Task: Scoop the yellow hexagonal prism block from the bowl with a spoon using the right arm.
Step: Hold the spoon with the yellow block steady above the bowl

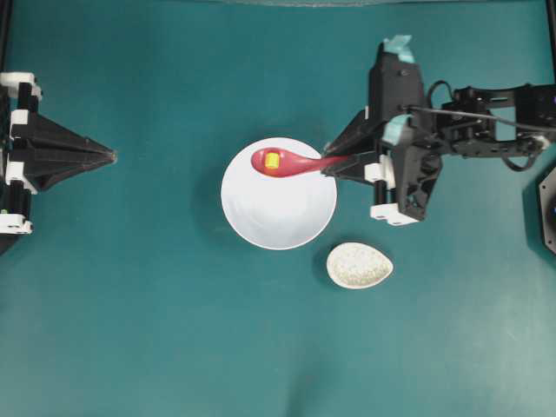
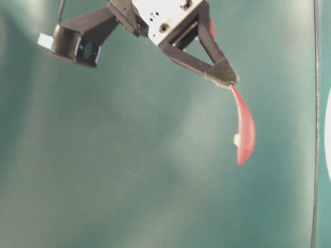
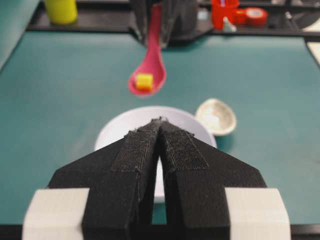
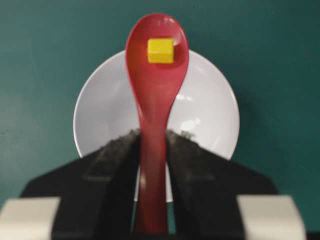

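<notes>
Since the yellow hexagonal prism block (image 4: 160,50) already sits in the scoop of the spoon (image 4: 154,100), out ahead of the right gripper (image 4: 152,140) whose jaws are clamped on the spoon's handle, the scooping itself looks done. Beneath the scoop lies the bowl (image 4: 210,110), now without the block, and the spoon appears raised clear of it; at most, holding it level remains. Well across the table, the left gripper (image 3: 160,125) rests with its jaws together. No brand, label or writing is legible anywhere.
</notes>
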